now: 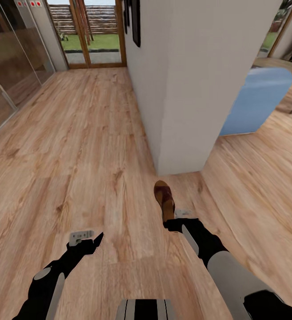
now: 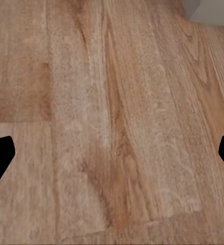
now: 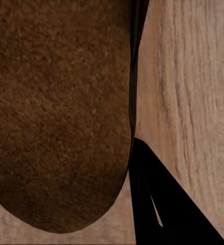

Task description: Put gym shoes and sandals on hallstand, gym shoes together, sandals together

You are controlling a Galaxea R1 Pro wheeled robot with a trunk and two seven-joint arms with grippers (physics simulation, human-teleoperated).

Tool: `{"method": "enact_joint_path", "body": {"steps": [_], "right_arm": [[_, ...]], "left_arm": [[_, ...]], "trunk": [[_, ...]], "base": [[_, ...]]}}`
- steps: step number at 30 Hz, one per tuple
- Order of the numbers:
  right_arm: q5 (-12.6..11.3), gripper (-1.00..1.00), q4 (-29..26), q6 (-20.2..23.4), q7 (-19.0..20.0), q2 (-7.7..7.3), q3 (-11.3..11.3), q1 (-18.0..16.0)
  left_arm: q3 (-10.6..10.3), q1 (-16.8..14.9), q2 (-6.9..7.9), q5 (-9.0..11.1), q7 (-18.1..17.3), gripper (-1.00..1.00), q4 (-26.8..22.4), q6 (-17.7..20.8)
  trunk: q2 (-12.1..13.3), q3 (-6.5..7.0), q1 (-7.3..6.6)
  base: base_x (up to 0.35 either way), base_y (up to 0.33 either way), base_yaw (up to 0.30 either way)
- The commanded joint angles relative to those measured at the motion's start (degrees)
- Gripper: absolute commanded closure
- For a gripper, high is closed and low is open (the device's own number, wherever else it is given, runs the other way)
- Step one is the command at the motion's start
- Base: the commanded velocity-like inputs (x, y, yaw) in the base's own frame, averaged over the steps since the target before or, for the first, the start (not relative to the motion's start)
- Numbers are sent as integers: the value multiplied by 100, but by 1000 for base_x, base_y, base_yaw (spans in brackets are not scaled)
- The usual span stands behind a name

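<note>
One dark-brown sandal [image 1: 163, 198] hangs well above the corridor floor [image 1: 75, 146], near a white wall corner. My right gripper [image 1: 171, 221] is shut on its near end. In the right wrist view the sandal's brown footbed [image 3: 55, 112] sits very close, with one black finger [image 3: 163, 209] beside it. My left gripper [image 1: 90, 238] hovers high over bare planks, open, its two tips far apart around nothing [image 2: 112, 155]. The gym shoes and the hallstand are out of view.
A white wall block [image 1: 186, 89] stands ahead to the right, its corner close to the sandal. A blue seat [image 1: 257, 106] lies beyond it. Glass panels [image 1: 4, 75] line the left side, and a wood-framed glass door [image 1: 92, 31] closes the far end.
</note>
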Motion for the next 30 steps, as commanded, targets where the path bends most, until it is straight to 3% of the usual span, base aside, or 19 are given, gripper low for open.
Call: {"method": "enact_joint_path", "body": {"steps": [1, 21, 30], "right_arm": [[-23, 100, -1, 0, -19, 0, 1, -1], [-24, 100, 1, 0, -19, 0, 1, -1], [-24, 100, -1, 0, -19, 0, 1, -1]], "left_arm": [[-5, 0, 1, -7, 1, -100, 0, 0], [9, 0, -1, 4, 0, -100, 0, 0], [10, 0, -4, 7, 1, -100, 0, 0]], "trunk": [[0, -7, 0], [0, -141, 0], [0, -201, 0]], "base": [[319, 30, 201], [328, 25, 201], [211, 54, 201]]}}
